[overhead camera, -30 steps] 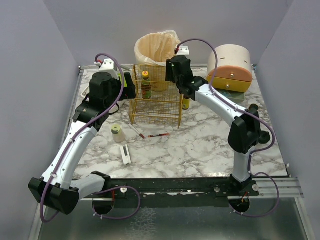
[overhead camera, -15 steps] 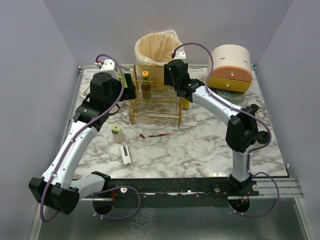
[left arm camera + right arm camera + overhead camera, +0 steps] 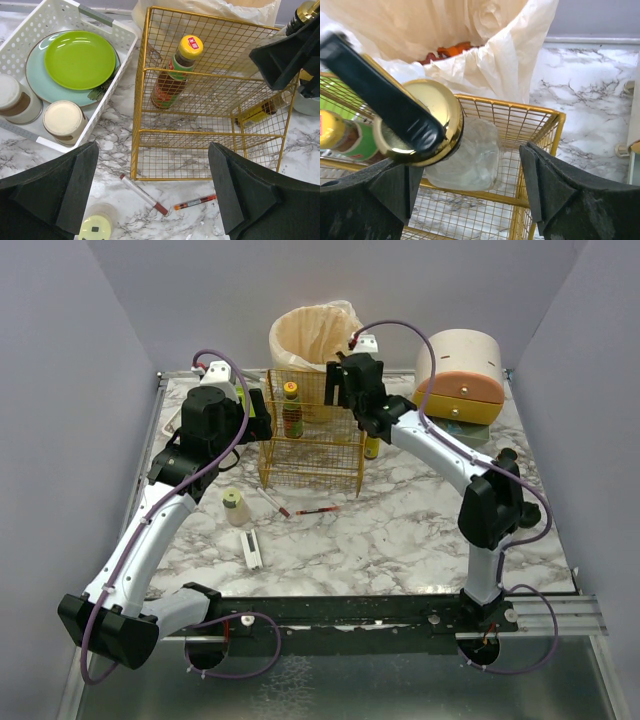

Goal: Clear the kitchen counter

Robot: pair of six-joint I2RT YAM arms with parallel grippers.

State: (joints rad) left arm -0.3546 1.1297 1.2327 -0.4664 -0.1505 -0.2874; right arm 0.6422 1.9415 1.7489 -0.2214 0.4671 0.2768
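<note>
- The left arm [image 3: 140,540] reaches forward, bent at the elbow.
- The left claw [image 3: 152,165] points mostly forward, its two fingers spread wide.
- The right arm [image 3: 430,445] leans in toward the middle.
- The right claw [image 3: 470,190] is spread wide too.

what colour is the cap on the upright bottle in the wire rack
Round yellow cap, clearest in the left wrist view.

Your top view looks down from behind the near edge over the whole bench [image 3: 400,530]. Your left wrist view faces the gold wire rack [image 3: 210,115] at mid-range. Your right wrist view sits close above its top. All three share that rack.
</note>
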